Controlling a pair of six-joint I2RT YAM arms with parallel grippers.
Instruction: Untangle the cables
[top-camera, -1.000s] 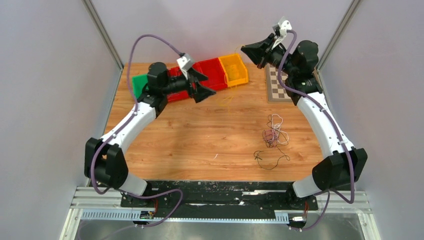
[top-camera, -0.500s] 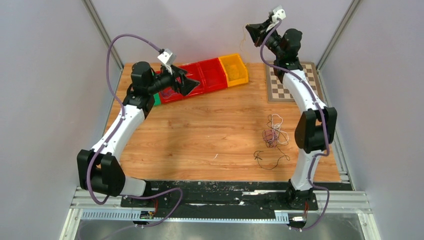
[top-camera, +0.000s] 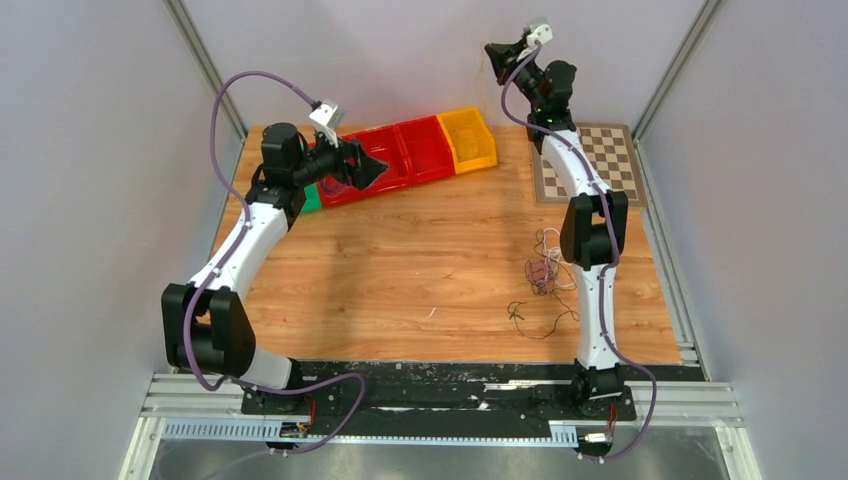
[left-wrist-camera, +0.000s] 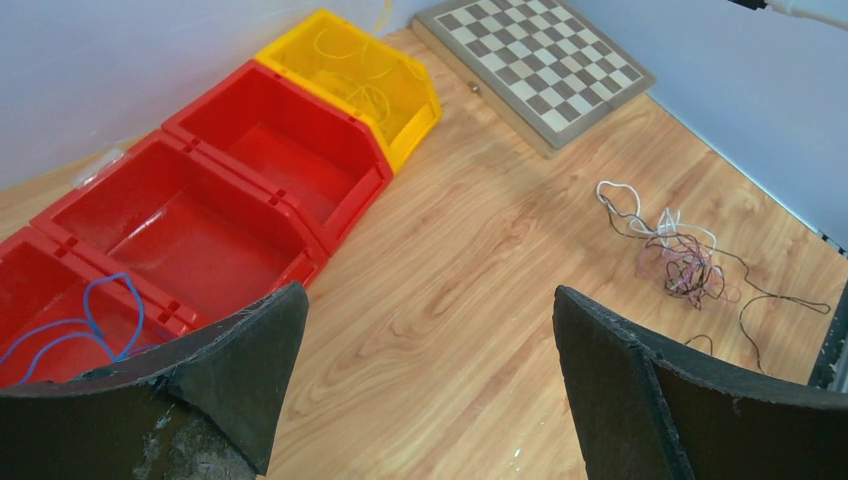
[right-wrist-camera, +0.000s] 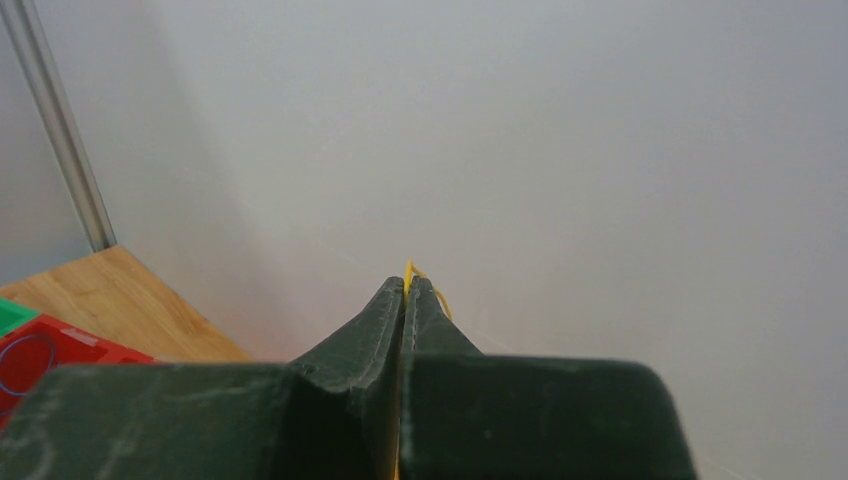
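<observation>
A small tangle of pink, white and black cables (top-camera: 548, 265) lies on the right half of the wooden table, also seen in the left wrist view (left-wrist-camera: 680, 262). A loose black cable (top-camera: 540, 318) curls just in front of it. My right gripper (top-camera: 492, 52) is raised high by the back wall, above the yellow bin. It is shut on a thin yellow cable (right-wrist-camera: 412, 270) that pokes out past its tips (right-wrist-camera: 408, 285). More yellow cable (left-wrist-camera: 355, 75) lies coiled in the yellow bin (left-wrist-camera: 415, 125). My left gripper (top-camera: 375, 168) hovers open and empty over the red bins, its jaws (left-wrist-camera: 428, 295) wide apart.
Red bins (left-wrist-camera: 340, 205) stand in a row along the back left, one holding a blue cable (left-wrist-camera: 90, 320). A green bin (top-camera: 312, 198) ends the row. A checkerboard (top-camera: 600, 160) lies at the back right. Grey walls close in on three sides.
The right arm has straightened and moved its shut gripper lower and further back, carrying the yellow cable. The left gripper has drawn back to the left, still open.
</observation>
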